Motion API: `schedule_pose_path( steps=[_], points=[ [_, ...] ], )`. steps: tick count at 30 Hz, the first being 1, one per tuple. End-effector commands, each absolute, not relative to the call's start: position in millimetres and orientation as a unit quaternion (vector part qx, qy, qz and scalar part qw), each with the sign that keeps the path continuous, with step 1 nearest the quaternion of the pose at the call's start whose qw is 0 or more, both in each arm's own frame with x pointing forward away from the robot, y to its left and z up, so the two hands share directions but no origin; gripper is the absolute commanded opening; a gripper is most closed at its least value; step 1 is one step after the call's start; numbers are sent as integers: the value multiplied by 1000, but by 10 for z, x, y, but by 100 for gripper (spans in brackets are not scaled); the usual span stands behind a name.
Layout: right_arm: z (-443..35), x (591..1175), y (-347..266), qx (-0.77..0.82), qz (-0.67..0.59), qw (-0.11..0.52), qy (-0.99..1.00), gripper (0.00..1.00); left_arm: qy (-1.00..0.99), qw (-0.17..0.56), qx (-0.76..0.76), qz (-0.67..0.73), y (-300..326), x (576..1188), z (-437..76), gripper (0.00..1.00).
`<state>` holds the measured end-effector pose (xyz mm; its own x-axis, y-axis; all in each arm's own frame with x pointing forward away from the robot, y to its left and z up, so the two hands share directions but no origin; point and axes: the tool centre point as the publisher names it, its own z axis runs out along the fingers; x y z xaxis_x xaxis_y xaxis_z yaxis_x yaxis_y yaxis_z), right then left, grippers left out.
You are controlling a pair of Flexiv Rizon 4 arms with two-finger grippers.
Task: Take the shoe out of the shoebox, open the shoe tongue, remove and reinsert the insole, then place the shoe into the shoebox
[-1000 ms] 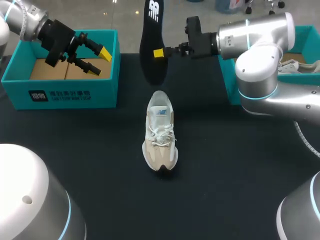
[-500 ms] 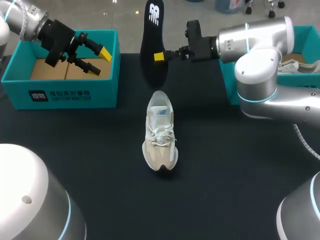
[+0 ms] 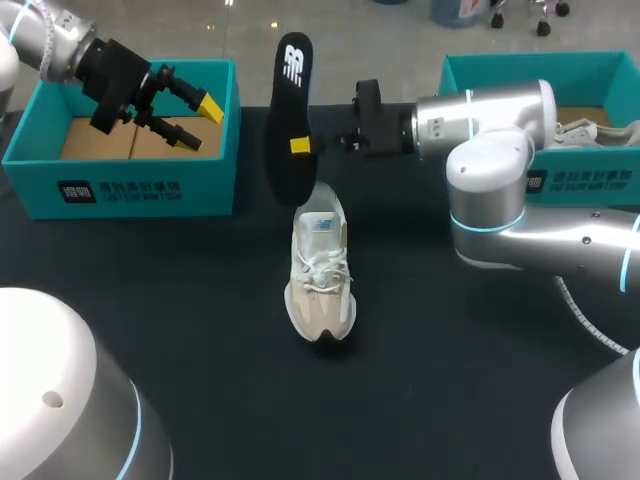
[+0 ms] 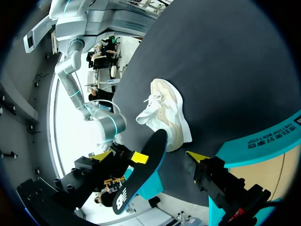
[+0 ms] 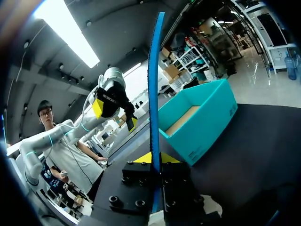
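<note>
Beige-white shoe (image 3: pixel 320 270), black insole (image 3: pixel 285 140) (blue edge), teal shoebox (image 3: pixel 210 185)

print on shoebox (image 3: pixel 120 190), logo on insole (image 3: pixel 288 130)

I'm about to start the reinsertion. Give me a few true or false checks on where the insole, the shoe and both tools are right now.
1. The right tool is shut on the insole. True.
2. The insole lies flat inside the shoe. False: it stands upright in the right tool, its lower end by the shoe's heel.
3. The left tool grips the shoe. False: it is open and empty, over the left shoebox.
4. The shoe rests on the table, outside both boxes. True.
</note>
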<state>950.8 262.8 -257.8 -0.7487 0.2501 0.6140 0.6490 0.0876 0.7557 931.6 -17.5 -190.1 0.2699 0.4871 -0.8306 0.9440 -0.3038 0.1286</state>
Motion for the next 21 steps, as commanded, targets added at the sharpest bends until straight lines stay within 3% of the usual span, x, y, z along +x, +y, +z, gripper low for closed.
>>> schedule_pose_path(
  steps=[1,21],
  points=[
    [-2647,9480,2674,-317,-605,161,-713,0,492,324,728,-350,-170,9315,-1896,100],
    [-2658,9493,2680,-317,-598,151,-721,0,492,324,728,-350,-170,9315,-1896,100]
  ],
)
